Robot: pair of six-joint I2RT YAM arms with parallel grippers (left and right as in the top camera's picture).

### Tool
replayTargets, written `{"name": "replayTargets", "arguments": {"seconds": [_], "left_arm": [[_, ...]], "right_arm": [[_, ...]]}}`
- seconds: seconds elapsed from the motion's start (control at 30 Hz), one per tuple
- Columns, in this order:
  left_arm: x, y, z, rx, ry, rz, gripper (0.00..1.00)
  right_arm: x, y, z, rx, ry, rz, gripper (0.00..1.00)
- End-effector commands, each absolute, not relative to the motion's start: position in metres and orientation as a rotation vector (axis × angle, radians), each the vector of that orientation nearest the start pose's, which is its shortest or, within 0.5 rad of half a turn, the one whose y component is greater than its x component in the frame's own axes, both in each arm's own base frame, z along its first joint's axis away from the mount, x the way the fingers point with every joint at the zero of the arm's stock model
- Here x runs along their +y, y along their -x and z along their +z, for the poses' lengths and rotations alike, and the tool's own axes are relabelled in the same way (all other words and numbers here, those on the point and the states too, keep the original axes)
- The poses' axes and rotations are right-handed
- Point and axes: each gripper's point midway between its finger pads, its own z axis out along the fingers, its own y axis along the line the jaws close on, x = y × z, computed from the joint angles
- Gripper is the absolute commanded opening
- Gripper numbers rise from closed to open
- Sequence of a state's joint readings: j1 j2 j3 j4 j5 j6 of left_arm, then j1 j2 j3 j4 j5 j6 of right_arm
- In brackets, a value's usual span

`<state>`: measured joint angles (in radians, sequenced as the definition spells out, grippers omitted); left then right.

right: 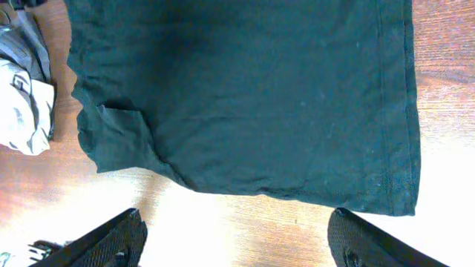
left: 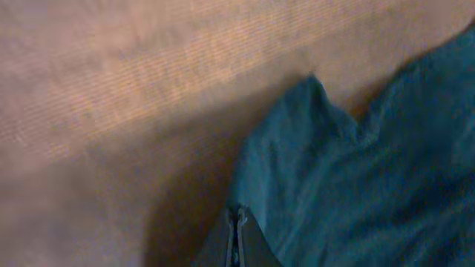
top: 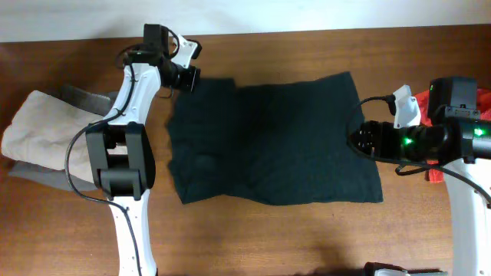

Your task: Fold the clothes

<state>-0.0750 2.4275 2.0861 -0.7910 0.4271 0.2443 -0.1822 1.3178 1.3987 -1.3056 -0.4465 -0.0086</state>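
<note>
A dark green garment (top: 268,146) lies spread flat on the wooden table. It also shows in the left wrist view (left: 356,185) and the right wrist view (right: 245,89). My left gripper (top: 190,77) is at its far left corner, and its jaws (left: 238,215) are shut on the garment's edge, low over the table. My right gripper (top: 357,140) is open wide and empty, just off the garment's right edge. Bare wood shows between its fingers (right: 236,219).
A pile of beige and grey clothes (top: 46,130) lies at the left of the table and shows in the right wrist view (right: 22,96). A red thing (top: 436,175) sits behind my right arm. The table's far edge runs along the top.
</note>
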Motion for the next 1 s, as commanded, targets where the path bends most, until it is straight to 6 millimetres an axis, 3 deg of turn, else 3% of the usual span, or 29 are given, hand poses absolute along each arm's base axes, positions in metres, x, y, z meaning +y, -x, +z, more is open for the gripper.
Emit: {"name": "replayTargets", "arguments": {"seconds": [0.0, 0.37, 0.53, 0.67, 0.97], "left_arm": [[-0.118, -0.544, 0.044, 2.648, -0.575, -0.531, 0.00], [-0.139, -0.481, 0.031, 2.886, -0.623, -0.616, 0.00], [-0.134, -0.455, 0.027, 3.020, -0.600, -0.587, 0.00], [-0.129, -0.452, 0.030, 3.044, -0.591, -0.540, 0.00], [-0.132, -0.477, 0.053, 2.941, -0.598, -0.515, 0.04]], "right_arm": [[0.028, -0.279, 0.234, 2.699, -0.096, 0.581, 0.83], [0.028, -0.279, 0.234, 2.698, -0.096, 0.581, 0.83], [0.028, -0.279, 0.234, 2.698, -0.095, 0.580, 0.83], [0.028, -0.279, 0.234, 2.698, -0.095, 0.580, 0.83], [0.028, -0.279, 0.234, 2.698, -0.096, 0.581, 0.84]]}}
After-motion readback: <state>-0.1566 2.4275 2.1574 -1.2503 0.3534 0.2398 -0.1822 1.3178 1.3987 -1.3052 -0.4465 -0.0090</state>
